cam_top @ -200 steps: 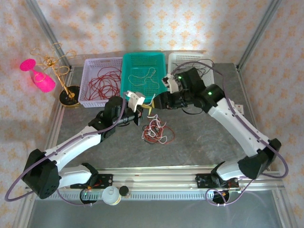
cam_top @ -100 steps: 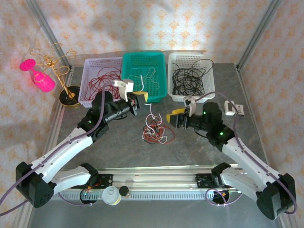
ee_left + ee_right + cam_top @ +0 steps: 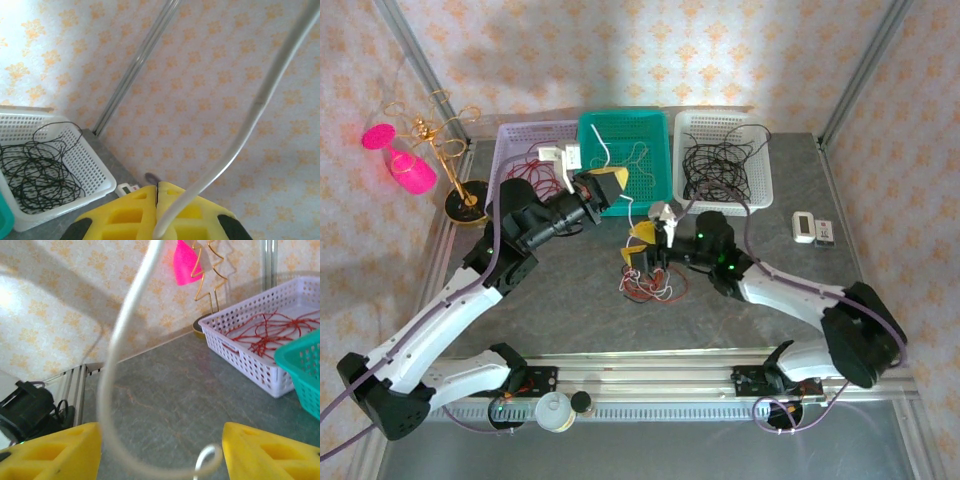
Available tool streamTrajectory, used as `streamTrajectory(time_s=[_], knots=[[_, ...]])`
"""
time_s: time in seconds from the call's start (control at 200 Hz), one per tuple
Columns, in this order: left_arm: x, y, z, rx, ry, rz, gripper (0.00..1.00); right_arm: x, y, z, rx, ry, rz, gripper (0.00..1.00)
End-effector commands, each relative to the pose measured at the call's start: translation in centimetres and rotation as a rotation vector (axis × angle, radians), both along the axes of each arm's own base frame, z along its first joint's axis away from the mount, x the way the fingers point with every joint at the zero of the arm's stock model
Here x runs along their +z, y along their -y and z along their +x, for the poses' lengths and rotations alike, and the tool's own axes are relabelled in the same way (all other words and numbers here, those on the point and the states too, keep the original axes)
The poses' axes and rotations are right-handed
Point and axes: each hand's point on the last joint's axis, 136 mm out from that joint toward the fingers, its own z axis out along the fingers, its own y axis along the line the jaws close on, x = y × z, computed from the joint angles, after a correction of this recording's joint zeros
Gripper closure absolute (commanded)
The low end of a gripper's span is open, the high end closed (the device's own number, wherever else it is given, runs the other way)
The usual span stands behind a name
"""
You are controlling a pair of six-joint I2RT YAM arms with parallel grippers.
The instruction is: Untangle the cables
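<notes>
Grey tabletop point(image 3: 750, 330), three baskets point(image 3: 740, 205) along its 12 o'clock edge. Knot of red, white and black cables point(image 3: 645, 283) lies at centre. Left hand point(image 3: 612, 188), at 11 o'clock of the knot, pinches a white strand point(image 3: 240, 145); right hand point(image 3: 642, 245), at 12 o'clock just beside the knot, is spread, the strand looping between its fingers point(image 3: 55, 450)

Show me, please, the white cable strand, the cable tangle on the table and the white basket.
white cable strand point(image 3: 250, 122), left wrist view, mid-length of the strand.
cable tangle point(image 3: 648, 285), top external view, middle of the knot.
white basket point(image 3: 715, 114), top external view, far rim.
</notes>
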Motion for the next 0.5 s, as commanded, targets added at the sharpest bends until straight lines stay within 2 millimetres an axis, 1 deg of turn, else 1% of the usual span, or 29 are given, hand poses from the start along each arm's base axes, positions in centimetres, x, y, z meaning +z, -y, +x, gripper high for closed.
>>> streamTrajectory(time_s=[0.0, 0.085, 0.16, 0.215, 0.265, 0.41, 0.496], knots=[[3.4, -0.5, -1.6, -0.013, 0.038, -0.061, 1.00, 2.2, -0.8, 1.9, -0.087, 0.128, 0.083, 0.36], [4.5, -0.8, -1.9, -0.004, 0.055, -0.074, 1.00, 1.7, -0.8, 2.8, -0.127, 0.104, 0.119, 0.38], [5.2, -1.2, -2.1, 0.009, 0.066, -0.088, 1.00, 0.8, -1.3, 3.0, -0.112, 0.063, 0.118, 0.44], [6.0, -1.5, -2.4, 0.014, 0.083, -0.100, 1.00, 0.0, -1.6, 2.9, -0.094, 0.026, 0.112, 0.50], [6.8, -1.7, -2.6, 0.017, 0.095, -0.110, 1.00, -1.1, -1.9, 2.9, -0.083, -0.013, 0.099, 0.55], [9.2, -2.0, -3.1, 0.019, 0.133, -0.113, 1.00, -4.2, -2.5, 2.7, -0.058, -0.110, 0.061, 0.79], [10.6, -2.2, -3.3, 0.025, 0.163, -0.112, 1.00, -5.7, -2.5, 2.5, -0.057, -0.154, 0.044, 0.87]])
